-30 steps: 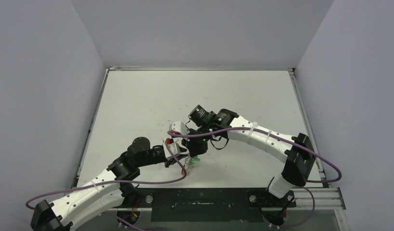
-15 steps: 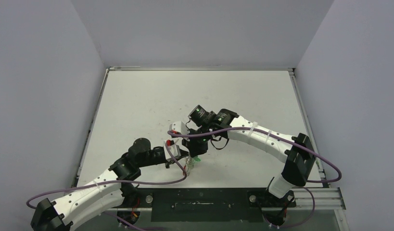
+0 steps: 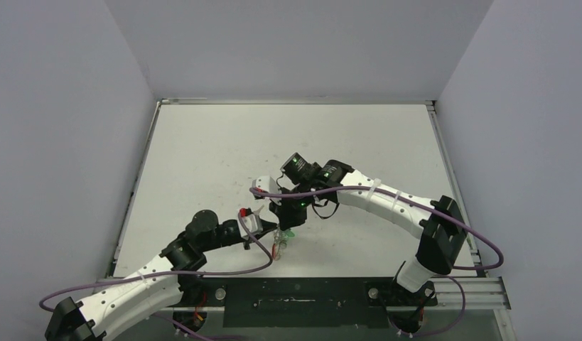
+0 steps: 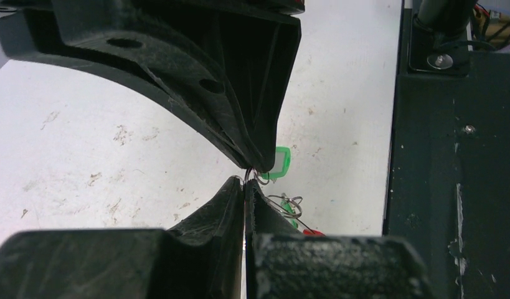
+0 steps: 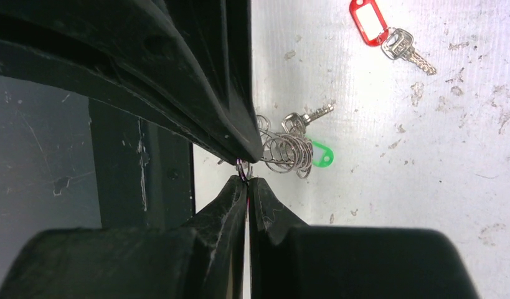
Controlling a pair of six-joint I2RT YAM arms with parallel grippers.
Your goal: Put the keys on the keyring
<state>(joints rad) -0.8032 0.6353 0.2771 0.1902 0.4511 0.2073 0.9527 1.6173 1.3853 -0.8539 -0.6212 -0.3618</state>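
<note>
While the left arm (image 3: pixel 131 291) and right arm (image 3: pixel 376 199) meet over the white table (image 3: pixel 202 142), near its front edge, the left gripper (image 4: pixel 247 180) and right gripper (image 5: pixel 245 171) are both fully closed, each pinching what seems a thin wire loop of the keyring (image 5: pixel 282 152). A green-tagged key (image 5: pixel 314 152) sits among those silvery loops, and the red-tagged key (image 5: pixel 389 34) lies flat on the table, apart from them.

Soft, even overhead light keeps the table (image 3: pixel 217 142) bright with only faint shadows and no glare. In both wrist views the near fingers (image 4: pixel 177 75) are dark, underexposed and soft, while the key (image 5: pixel 398 43) behind stays sharp.
</note>
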